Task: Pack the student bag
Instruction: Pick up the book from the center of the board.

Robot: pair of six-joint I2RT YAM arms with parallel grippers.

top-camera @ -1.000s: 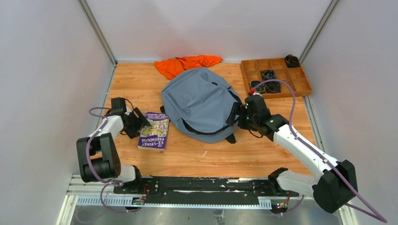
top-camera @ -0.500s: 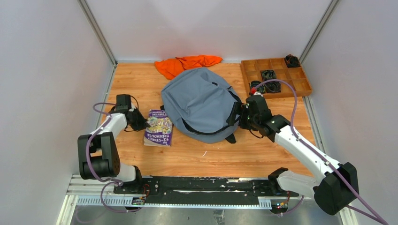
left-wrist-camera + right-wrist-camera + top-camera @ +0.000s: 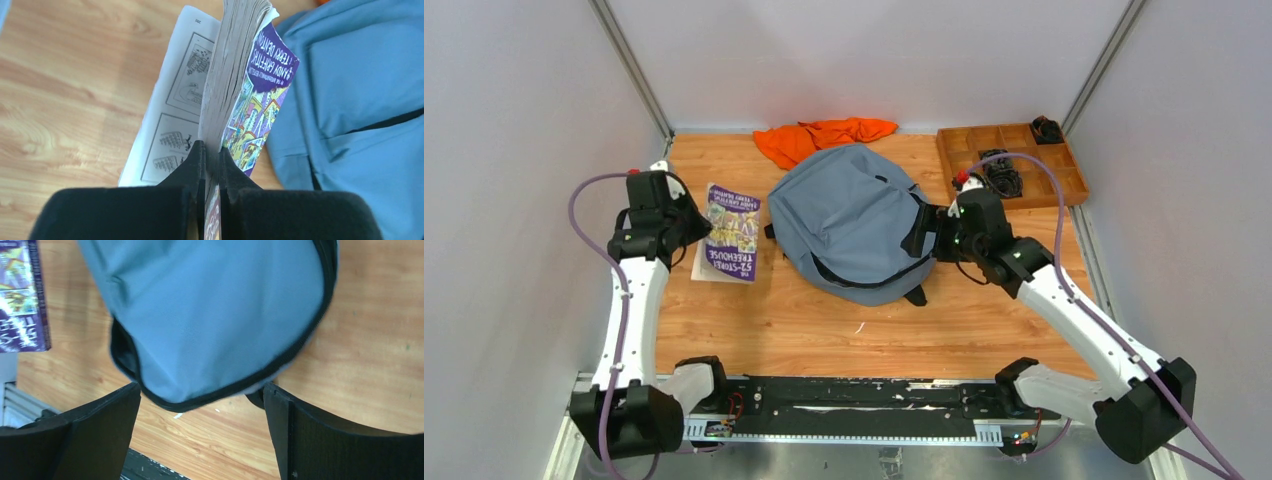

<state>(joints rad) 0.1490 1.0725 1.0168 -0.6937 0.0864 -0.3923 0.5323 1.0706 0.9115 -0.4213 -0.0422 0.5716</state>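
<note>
The student bag point(image 3: 849, 220) lies flat mid-table, grey-blue with a dark zipper line along its near edge. My left gripper point(image 3: 692, 228) is shut on a purple-covered paperback book point(image 3: 730, 232) and holds it left of the bag. In the left wrist view the fingers point(image 3: 197, 160) pinch the book point(image 3: 252, 75) by its edge, with one loose page fanned out to the left and the bag point(image 3: 360, 100) beyond. My right gripper point(image 3: 921, 236) stands open at the bag's right side. In the right wrist view its jaws point(image 3: 201, 388) straddle the bag's zippered edge point(image 3: 210, 315) without closing on it.
An orange cloth point(image 3: 824, 138) lies bunched against the back wall behind the bag. A wooden compartment tray point(image 3: 1064, 182) with black cables sits at the back right. White walls close in the left, right and back sides.
My left gripper shut on the book and carried it up and away to the left, off its earlier spot beside the bag. The right gripper shifted slightly and stayed open.
</note>
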